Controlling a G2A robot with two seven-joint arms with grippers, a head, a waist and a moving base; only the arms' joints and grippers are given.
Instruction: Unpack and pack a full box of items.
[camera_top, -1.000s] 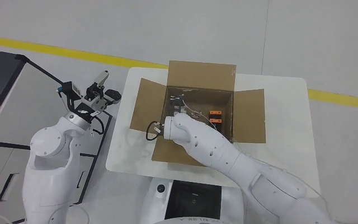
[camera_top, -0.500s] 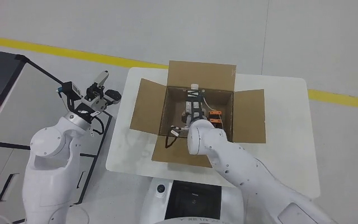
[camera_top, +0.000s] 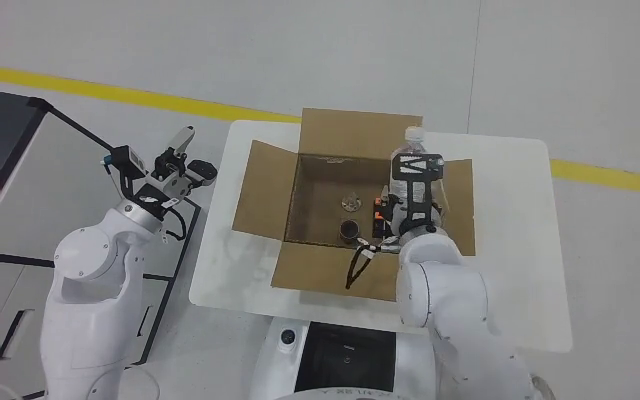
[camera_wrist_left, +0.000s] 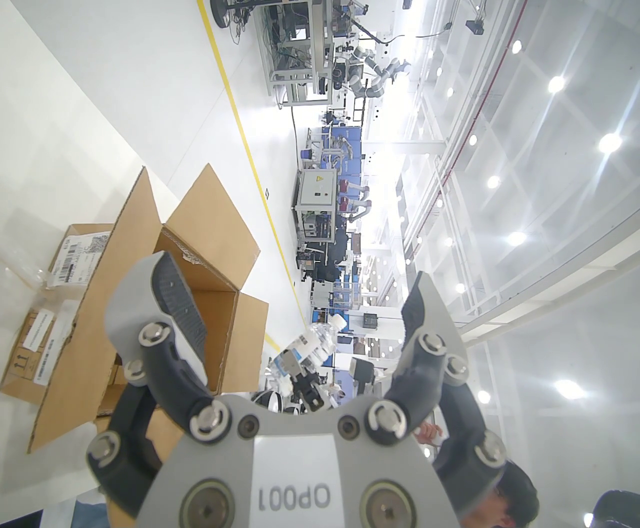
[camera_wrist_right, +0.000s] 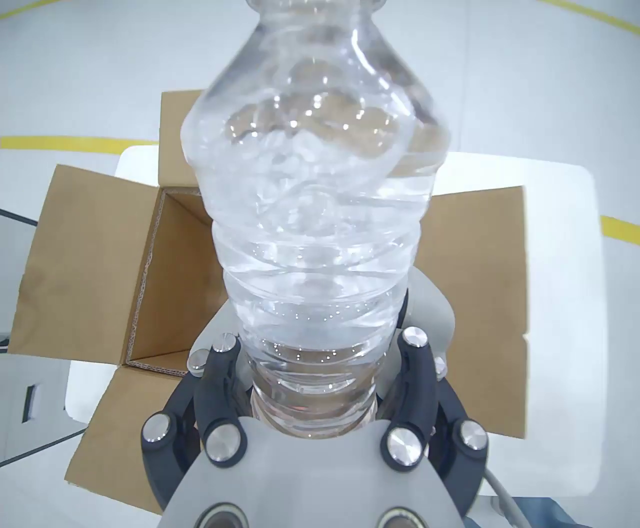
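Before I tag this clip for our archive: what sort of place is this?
Probably a robotics lab or factory hall: a yellow floor line, other robot arms beside equipment racks, and rows of high ceiling lights.

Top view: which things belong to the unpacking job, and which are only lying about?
Job:
cardboard box
water bottle, held in the right gripper
small dark round item inside the box
white table

Lying about:
left gripper, open, beside the table
yellow floor line
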